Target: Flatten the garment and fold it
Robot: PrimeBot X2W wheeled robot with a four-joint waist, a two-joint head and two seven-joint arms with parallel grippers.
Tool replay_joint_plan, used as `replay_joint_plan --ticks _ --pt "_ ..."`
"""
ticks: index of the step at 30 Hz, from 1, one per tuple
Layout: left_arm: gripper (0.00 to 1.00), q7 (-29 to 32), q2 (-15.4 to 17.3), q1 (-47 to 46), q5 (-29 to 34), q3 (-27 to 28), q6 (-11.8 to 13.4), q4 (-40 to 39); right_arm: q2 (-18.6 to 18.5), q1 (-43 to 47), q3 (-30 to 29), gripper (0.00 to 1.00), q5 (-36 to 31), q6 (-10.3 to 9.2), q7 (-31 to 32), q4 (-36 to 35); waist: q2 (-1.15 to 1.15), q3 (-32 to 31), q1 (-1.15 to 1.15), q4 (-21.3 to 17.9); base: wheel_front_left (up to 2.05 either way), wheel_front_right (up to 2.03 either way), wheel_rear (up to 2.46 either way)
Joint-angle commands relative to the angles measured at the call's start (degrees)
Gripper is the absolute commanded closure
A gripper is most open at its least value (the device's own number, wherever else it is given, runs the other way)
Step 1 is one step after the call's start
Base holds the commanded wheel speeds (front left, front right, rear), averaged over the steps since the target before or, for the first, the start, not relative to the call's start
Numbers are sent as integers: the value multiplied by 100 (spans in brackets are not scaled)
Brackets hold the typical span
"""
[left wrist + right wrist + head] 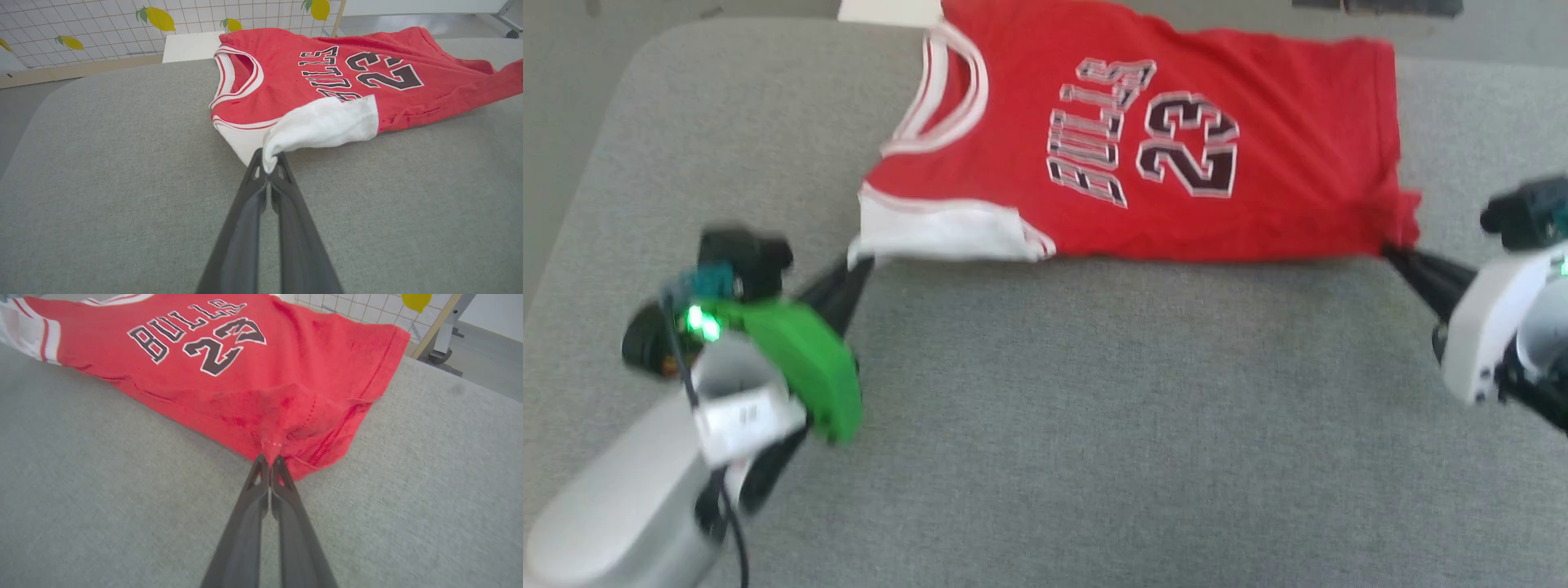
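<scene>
garment on table, far side — ctr

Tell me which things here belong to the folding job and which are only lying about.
For the job: garment; left gripper, shut on its white sleeve; right gripper, shut on its red hem corner; grey table under it.
Lying about: white board beyond the table; lemon-patterned screen.

Left end effector and right end effector, wide apart, both tight on the garment
</scene>
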Motion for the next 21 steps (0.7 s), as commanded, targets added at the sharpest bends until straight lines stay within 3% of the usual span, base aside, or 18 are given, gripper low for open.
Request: replay_joint_plan --ticks 1,10,21 --pt "100 58 138 237 -52 -2 93 -185 -61 188 -33 100 75 -8 17 -96 0 -199 1 67 0 0 0" --pt "100 479 870 1440 -401 -83 595 -1508 -313 1281 -316 100 255 -8 226 -655 0 -540 1 182 0 0 0" --pt "100 684 1240 2543 -817 -373 866 -2223 -527 2839 -918 100 570 -8 829 -1291 0 -1037 1 262 0 0 0"
